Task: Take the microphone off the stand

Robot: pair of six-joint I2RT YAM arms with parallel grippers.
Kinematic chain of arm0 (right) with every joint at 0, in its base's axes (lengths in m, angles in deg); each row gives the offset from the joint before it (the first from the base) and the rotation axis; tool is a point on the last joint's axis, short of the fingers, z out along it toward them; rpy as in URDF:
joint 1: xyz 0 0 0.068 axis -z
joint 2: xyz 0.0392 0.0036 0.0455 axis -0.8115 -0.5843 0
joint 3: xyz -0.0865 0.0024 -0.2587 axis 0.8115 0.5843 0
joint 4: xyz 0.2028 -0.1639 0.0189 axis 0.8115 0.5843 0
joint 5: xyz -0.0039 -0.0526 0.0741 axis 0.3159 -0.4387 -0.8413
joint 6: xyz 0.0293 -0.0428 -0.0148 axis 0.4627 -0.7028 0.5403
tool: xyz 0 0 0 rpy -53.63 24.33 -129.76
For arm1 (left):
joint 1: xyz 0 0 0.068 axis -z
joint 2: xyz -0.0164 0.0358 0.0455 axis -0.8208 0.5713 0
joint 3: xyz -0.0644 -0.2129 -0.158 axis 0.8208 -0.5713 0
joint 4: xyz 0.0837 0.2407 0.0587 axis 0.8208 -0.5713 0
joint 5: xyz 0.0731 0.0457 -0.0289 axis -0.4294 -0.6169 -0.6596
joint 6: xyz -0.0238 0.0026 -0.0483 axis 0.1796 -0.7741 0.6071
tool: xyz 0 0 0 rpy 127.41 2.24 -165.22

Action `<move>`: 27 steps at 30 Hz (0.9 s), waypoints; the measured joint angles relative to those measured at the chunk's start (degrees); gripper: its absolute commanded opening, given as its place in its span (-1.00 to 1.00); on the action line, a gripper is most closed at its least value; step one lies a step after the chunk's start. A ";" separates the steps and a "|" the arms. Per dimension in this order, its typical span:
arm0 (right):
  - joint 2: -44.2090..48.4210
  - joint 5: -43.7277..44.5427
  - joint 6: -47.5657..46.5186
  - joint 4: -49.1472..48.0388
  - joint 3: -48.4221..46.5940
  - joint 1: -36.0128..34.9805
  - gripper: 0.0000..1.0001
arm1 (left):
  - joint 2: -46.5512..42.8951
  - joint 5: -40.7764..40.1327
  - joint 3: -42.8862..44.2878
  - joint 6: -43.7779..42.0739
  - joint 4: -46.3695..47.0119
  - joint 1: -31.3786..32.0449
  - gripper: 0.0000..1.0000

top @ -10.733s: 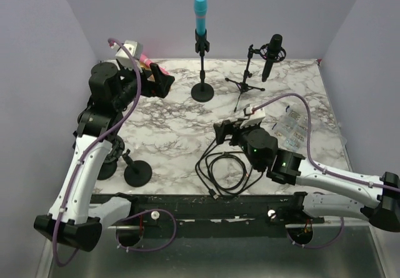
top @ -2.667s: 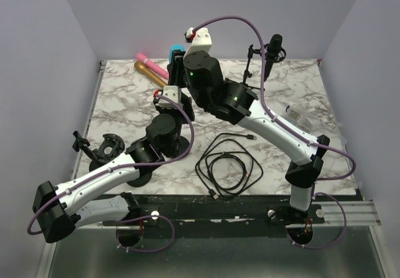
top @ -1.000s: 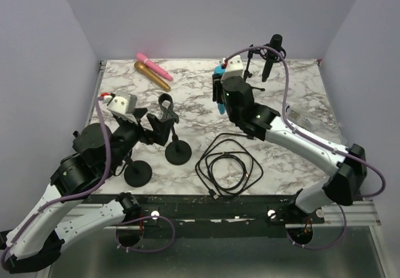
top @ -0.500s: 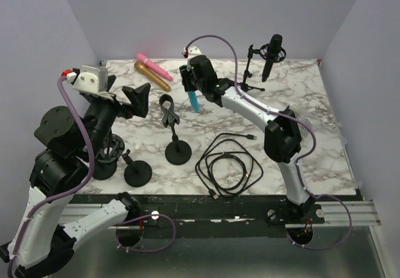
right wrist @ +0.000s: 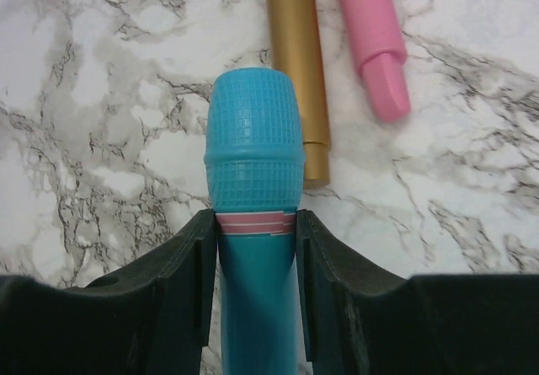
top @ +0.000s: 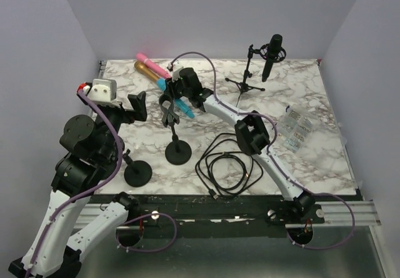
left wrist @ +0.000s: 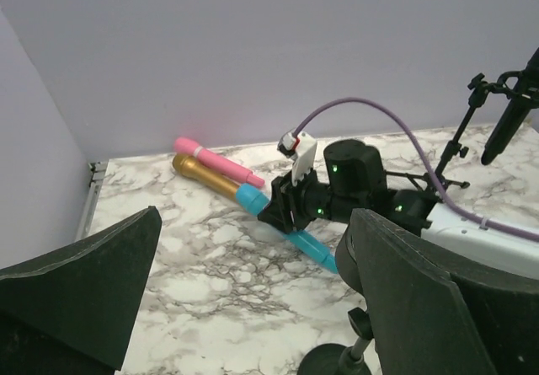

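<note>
The blue microphone (right wrist: 253,156) has a gridded head and a pink band, and my right gripper (right wrist: 253,286) is shut on it just below the head. In the top view the microphone (top: 162,85) lies slanted and low over the far-left table, with my right gripper (top: 177,94) round it near the head. Its head is beside a gold microphone (top: 148,73). The black stand (top: 177,154) stands upright with its clip (top: 167,110) empty, just in front of the right gripper. My left gripper (top: 135,106) hangs open to the left of the stand, with nothing between its fingers (left wrist: 93,295).
A pink microphone (top: 154,67) lies next to the gold one at the back left. A black microphone on a tripod (top: 270,54) stands at the back right. A coiled cable (top: 229,165) lies front centre. More round bases (top: 137,173) sit front left, plastic bags (top: 295,129) at the right.
My right gripper has carried the blue microphone left and down, towards the gold and pink ones. My left arm has drawn back from the stand and risen.
</note>
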 measured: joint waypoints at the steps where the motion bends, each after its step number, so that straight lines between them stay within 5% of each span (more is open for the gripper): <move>1: -1.29 -0.39 0.02 -0.63 -0.83 -0.17 -0.99 | -0.39 -0.09 -0.50 -0.07 0.44 -0.04 0.97; 9: -9.31 0.07 -0.96 -9.14 -7.67 -3.30 -0.92 | -4.22 -0.04 -2.01 0.61 4.81 -2.93 0.97; 11: -10.73 0.15 -0.94 -11.72 -9.46 -3.87 -0.70 | -4.26 0.11 -2.01 0.85 5.38 -3.54 0.97; 15: -12.57 1.07 -1.40 -16.59 -11.19 -4.48 0.15 | -4.02 0.61 -2.16 1.40 5.64 -4.39 0.97; 19: -14.97 4.57 -3.50 -20.59 -14.03 -4.48 0.60 | -3.76 1.16 -2.36 1.68 5.68 -4.74 0.97; 23: -14.47 6.40 -5.42 -21.11 -12.61 -4.46 0.93 | -3.15 1.84 -2.49 2.21 5.73 -5.40 0.97; 27: -10.45 6.97 -5.73 -19.85 -6.54 -4.13 0.98 | -2.16 2.82 -2.75 2.89 5.88 -5.97 0.97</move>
